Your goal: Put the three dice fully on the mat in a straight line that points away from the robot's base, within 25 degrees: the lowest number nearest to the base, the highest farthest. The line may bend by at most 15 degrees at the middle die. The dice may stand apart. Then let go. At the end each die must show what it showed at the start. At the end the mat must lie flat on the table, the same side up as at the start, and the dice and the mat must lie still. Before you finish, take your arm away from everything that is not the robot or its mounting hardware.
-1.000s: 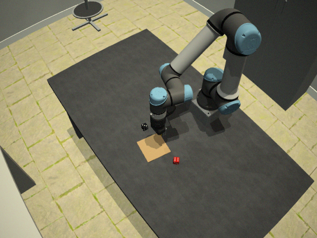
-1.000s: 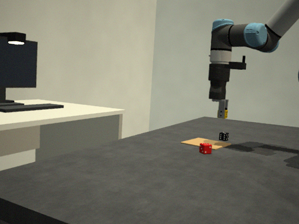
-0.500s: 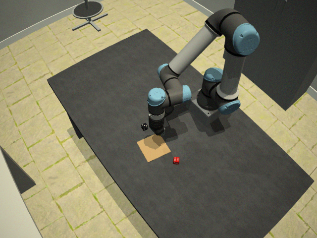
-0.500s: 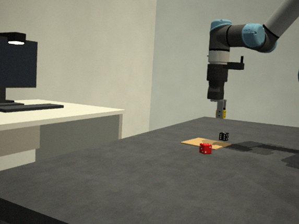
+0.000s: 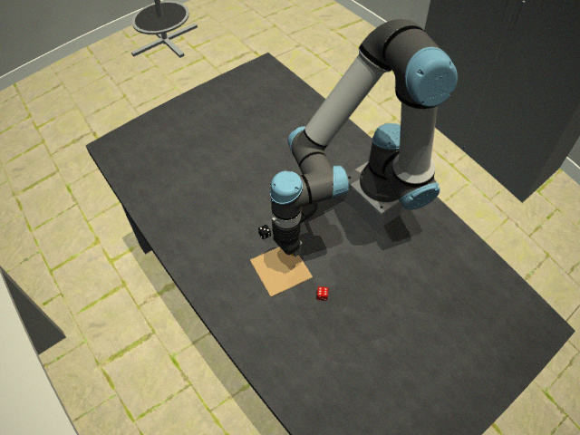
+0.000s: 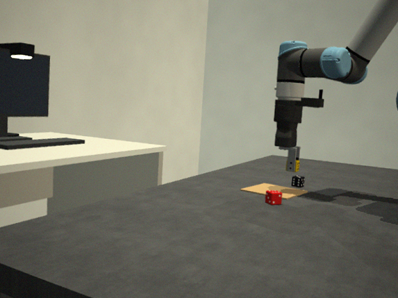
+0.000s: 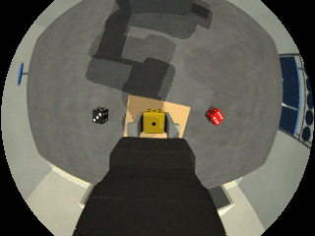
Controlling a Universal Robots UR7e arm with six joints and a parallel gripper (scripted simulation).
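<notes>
My gripper [image 5: 293, 253] [image 6: 292, 166] [image 7: 154, 118] is shut on a yellow die [image 6: 297, 165] [image 7: 156, 122] and holds it in the air above the edge of the tan mat [image 5: 285, 281] [image 6: 257, 188] [image 7: 180, 110] toward the robot's base. A black die [image 5: 265, 231] [image 6: 298, 181] [image 7: 100, 114] sits on the table beside the mat, off it. A red die [image 5: 322, 293] [image 6: 273, 197] [image 7: 215, 116] sits on the table on the mat's other side, also off it. In the top view the yellow die is hidden by the fingers.
The dark table [image 5: 398, 304] [image 6: 184, 240] carries the robot's base [image 5: 386, 182] behind the mat. A white desk [image 6: 65, 153] with a monitor [image 6: 14, 80] stands off to the side. A dark cabinet [image 5: 510, 84] stands behind the base.
</notes>
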